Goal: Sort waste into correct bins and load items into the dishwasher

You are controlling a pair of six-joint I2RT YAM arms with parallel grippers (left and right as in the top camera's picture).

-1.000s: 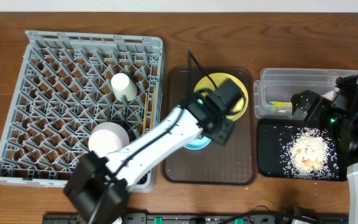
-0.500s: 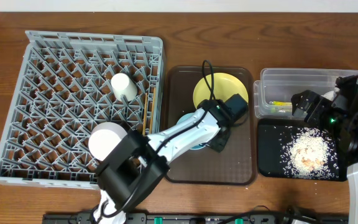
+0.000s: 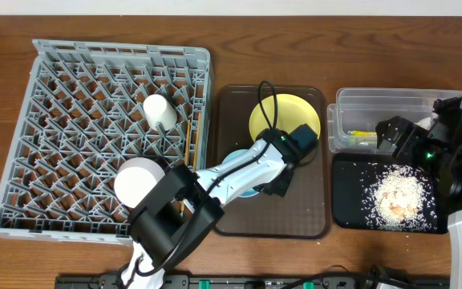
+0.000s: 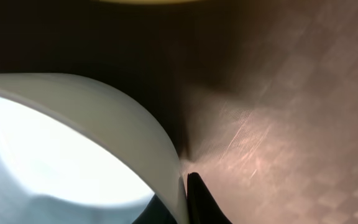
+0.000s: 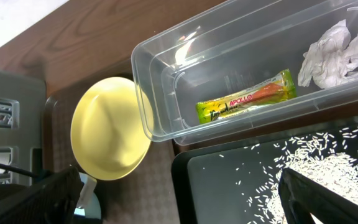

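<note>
Before you lift, seat the left gripper (image 3: pixel 277 181) squarely on the light blue bowl's (image 4: pixel 73 137) rim. One finger (image 4: pixel 196 198) sits just outside the wall, with the bowl directly beneath the claw on the brown tray (image 3: pixel 303 213). The jaws pinch it. The arm reaches low across, wrist tipped down. The right gripper (image 3: pixel 387 133) hangs spread.

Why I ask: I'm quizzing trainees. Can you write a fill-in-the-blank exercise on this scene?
1. The black tray holds loose grains of ____.
2. The sachet wrapper lies in the clear tub beside a crumpled ____.
3. The plate on the brown tray is coloured ____.
Missing words: rice; napkin; yellow.
</note>
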